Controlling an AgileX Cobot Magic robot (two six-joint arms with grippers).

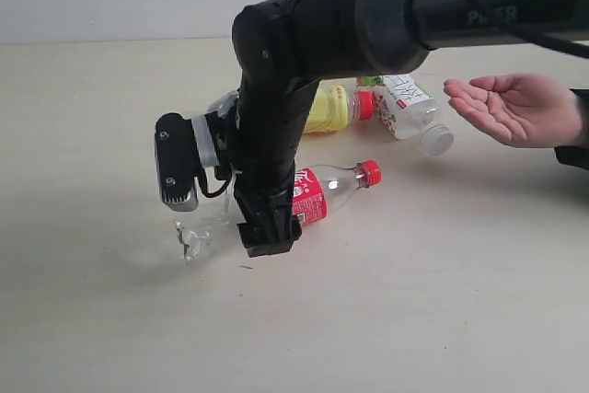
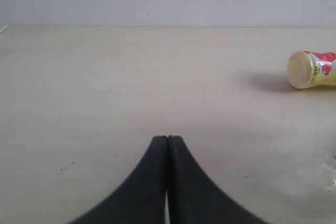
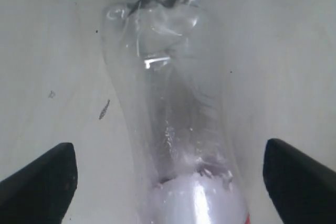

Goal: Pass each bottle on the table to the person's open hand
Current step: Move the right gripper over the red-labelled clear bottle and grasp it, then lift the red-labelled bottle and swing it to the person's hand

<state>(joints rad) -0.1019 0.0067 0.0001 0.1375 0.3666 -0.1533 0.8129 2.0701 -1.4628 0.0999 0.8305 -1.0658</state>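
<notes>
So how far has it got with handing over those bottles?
Nothing looks handed over: the person's hand is empty. The right pincer is open around the clear red-labelled bottle, not gripping. The yellow bottle and white-capped bottle wait on the table.

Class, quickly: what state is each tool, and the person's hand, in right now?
Left tool: shut, holding nothing.
Right tool: open, astride the clear bottle, not gripping it.
Person's hand: open, empty.
</notes>
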